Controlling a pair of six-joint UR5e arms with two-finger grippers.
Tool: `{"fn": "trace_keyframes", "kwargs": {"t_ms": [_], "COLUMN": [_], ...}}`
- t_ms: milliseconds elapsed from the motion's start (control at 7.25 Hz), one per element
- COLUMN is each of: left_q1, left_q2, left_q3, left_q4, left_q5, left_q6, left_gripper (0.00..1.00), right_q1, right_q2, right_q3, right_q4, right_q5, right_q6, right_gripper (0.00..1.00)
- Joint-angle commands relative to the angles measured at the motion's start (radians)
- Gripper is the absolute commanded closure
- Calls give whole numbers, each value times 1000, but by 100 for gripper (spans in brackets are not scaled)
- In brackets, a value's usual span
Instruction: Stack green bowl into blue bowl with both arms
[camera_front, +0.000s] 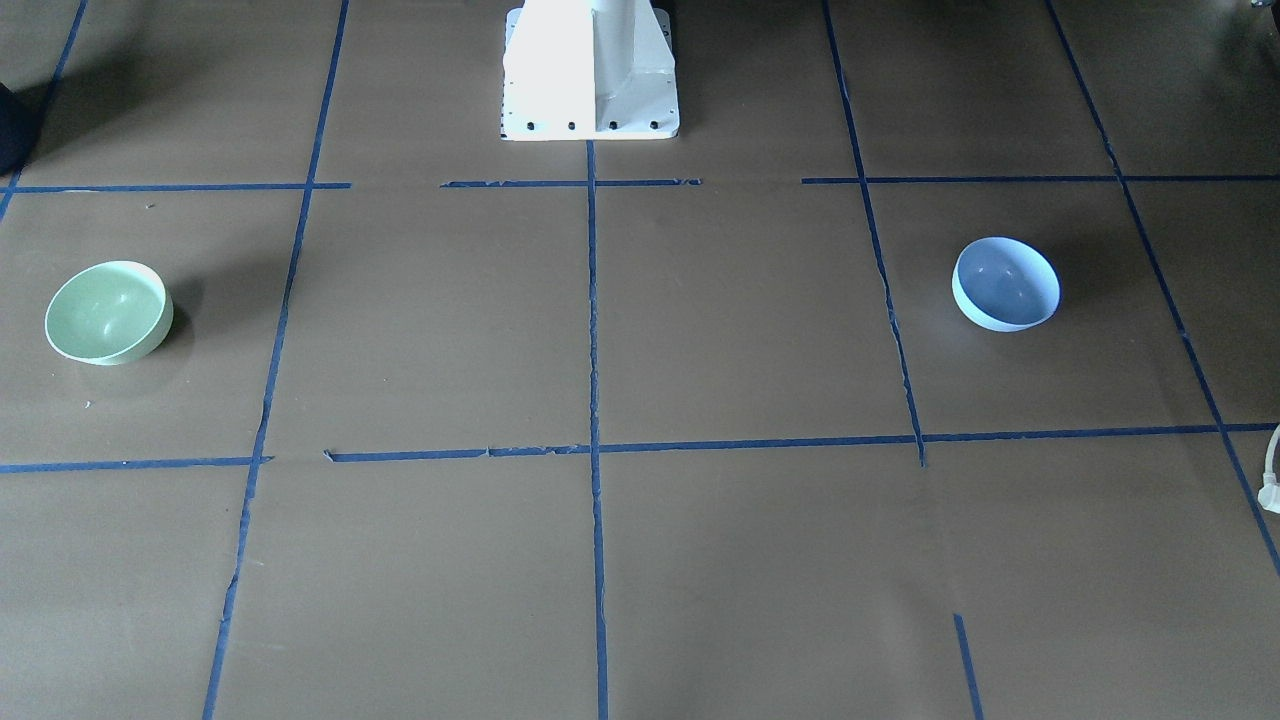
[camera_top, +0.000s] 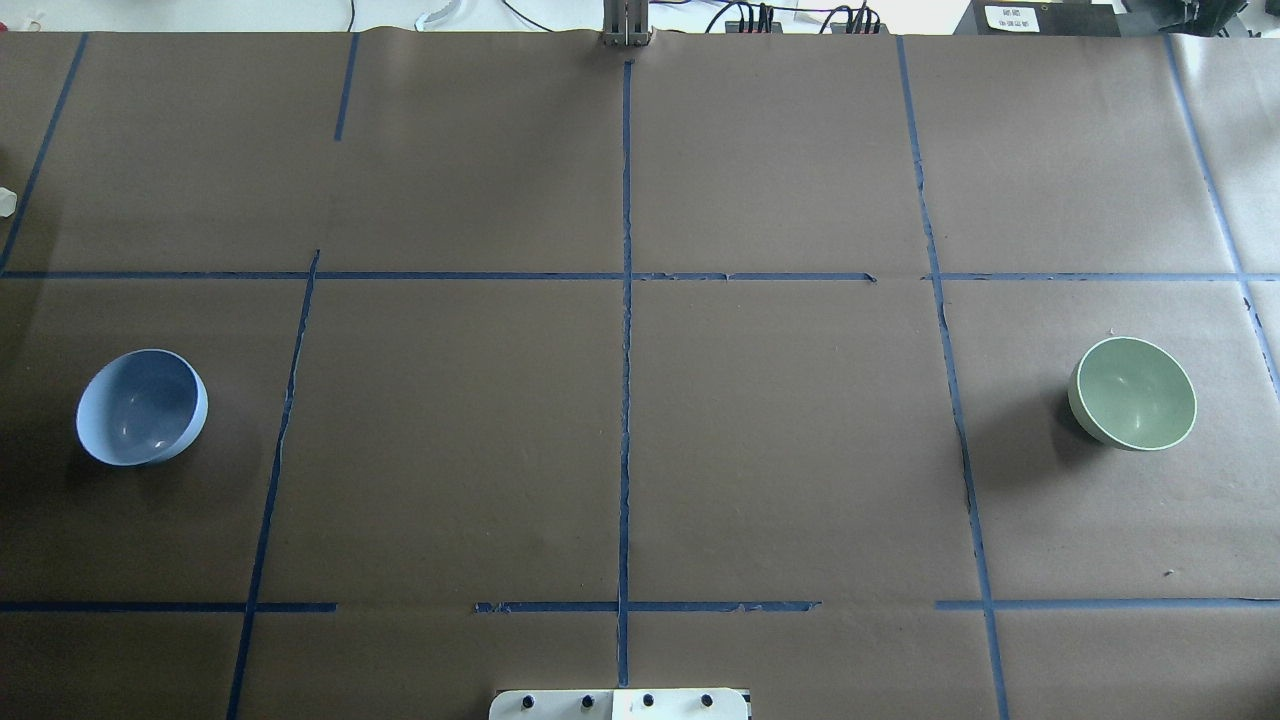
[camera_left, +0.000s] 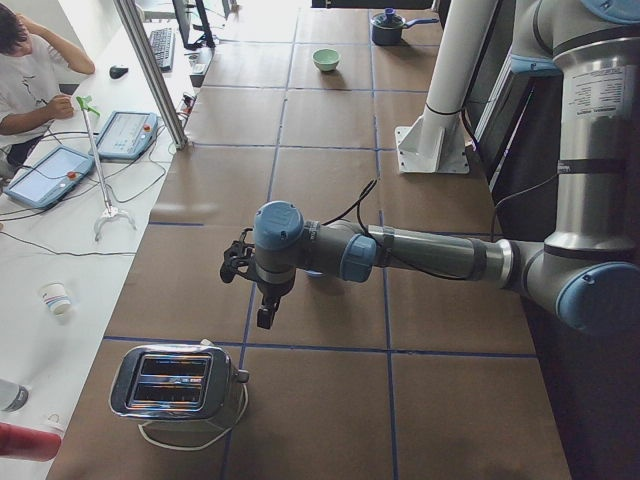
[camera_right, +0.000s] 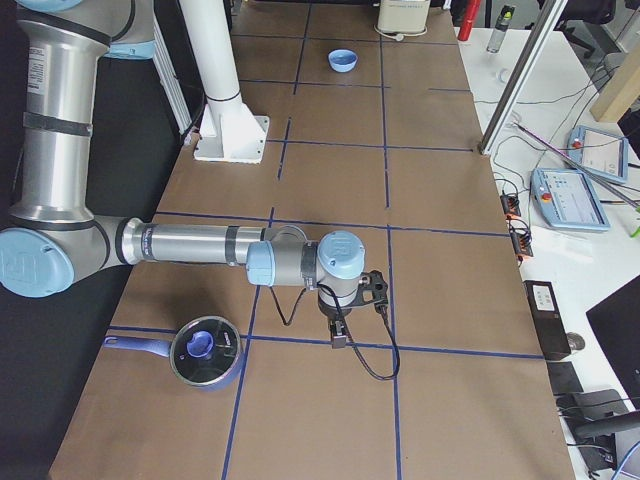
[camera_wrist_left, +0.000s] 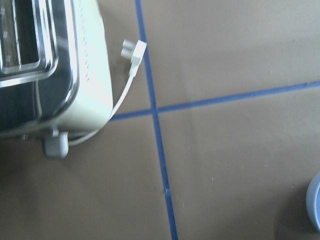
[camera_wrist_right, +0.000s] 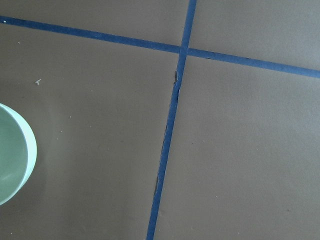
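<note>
The green bowl (camera_top: 1132, 392) sits upright on the brown bench (camera_top: 780, 450), far out on the robot's right side. The blue bowl (camera_top: 142, 406) sits upright at the opposite end, on the robot's left. The two are well apart, with the blue tape (camera_top: 626, 400) grid and the white pedestal (camera_front: 590, 70) between them, and both are empty.

The left arm (camera_left: 430, 255) stretches level over the bench with the left pincer (camera_left: 263, 320) pointing down, above the surface and near a chrome toaster (camera_left: 175, 385). It shows only in the side view, so whether it is open or closed cannot be told, and nothing is seen in it. Its wrist camera catches the toaster, its white plug (camera_wrist_left: 134, 52) lying on the bench, and a sliver of the blue bowl at the lower right edge.

The right arm (camera_right: 200, 245) reaches out likewise, with the right pincer (camera_right: 340, 340) hanging down beside a lidded pot (camera_right: 205, 352). Its opening cannot be told either. Its wrist camera shows the green bowl's rim at the left edge.
</note>
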Motion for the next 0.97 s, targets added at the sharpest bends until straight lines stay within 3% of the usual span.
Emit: {"fn": "trace_keyframes", "kwargs": {"t_ms": [0, 414, 828], "left_q1": [154, 342, 540], "left_q2": [12, 31, 34], "left_q3": [25, 147, 147], "left_q4": [-141, -555, -677], "left_q5": [7, 53, 143], "left_q6": [-186, -662, -922], "left_gripper": [0, 0, 0], "right_q1": [0, 0, 0], "right_q2": [0, -1, -3], "right_q3": [23, 30, 28], "right_q4": [0, 0, 0], "right_q5": [0, 0, 0], "right_q6": [15, 23, 21], "right_gripper": [0, 0, 0]}}
